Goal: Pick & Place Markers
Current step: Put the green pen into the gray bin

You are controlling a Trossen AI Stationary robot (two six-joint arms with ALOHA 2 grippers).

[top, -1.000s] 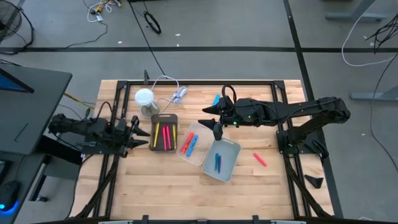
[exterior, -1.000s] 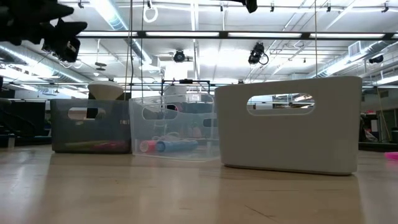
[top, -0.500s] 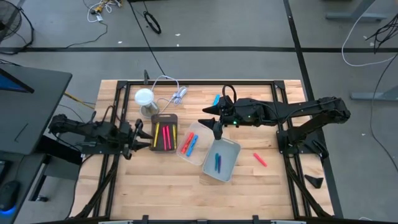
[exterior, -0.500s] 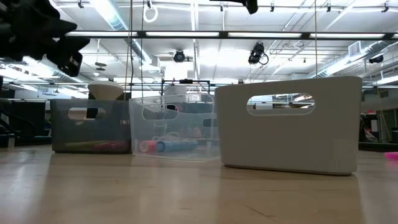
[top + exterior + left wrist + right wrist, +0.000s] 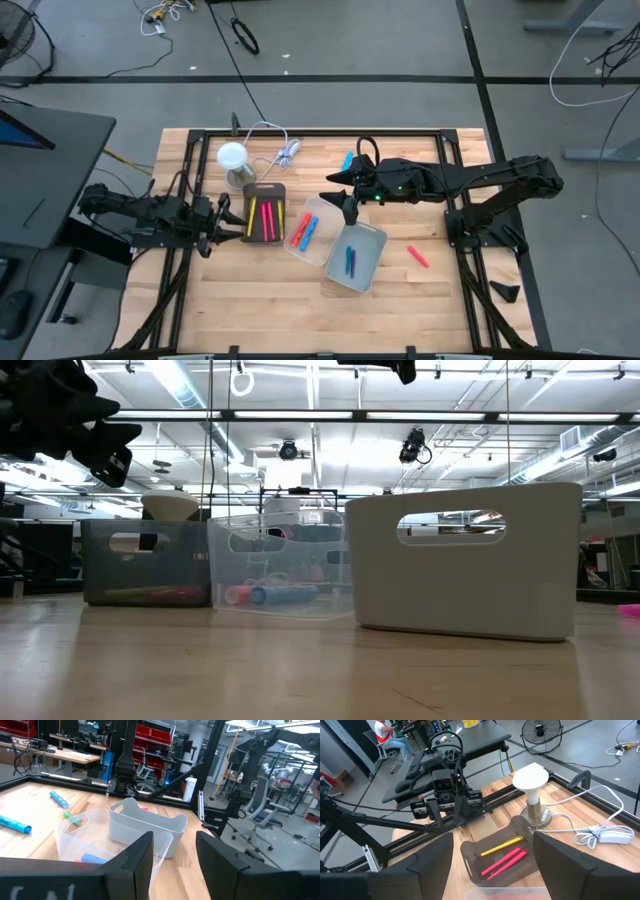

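Markers lie in three bins in a row. The dark bin (image 5: 264,212) holds yellow and pink ones (image 5: 502,855), the clear bin (image 5: 310,231) red and blue ones, and the white bin (image 5: 355,256) blue ones (image 5: 349,262). Loose markers rest on the table: a red one (image 5: 417,256) at the right, a blue one (image 5: 347,160) toward the far edge, and blue ones (image 5: 59,798) and a green one (image 5: 72,818) in the left wrist view. My left gripper (image 5: 222,213) stands open, level, left of the dark bin. My right gripper (image 5: 348,212) hangs open above the clear and white bins, holding nothing.
A white round-topped lamp (image 5: 232,160) stands at the far left behind the dark bin, with its white cable (image 5: 285,152) beside it. A black frame (image 5: 320,133) runs along the table's edges. Bare wood lies along the near side.
My left gripper has sunk a little toward the table at the left and then kept still, still open. My right gripper and the bins have stayed where they were.
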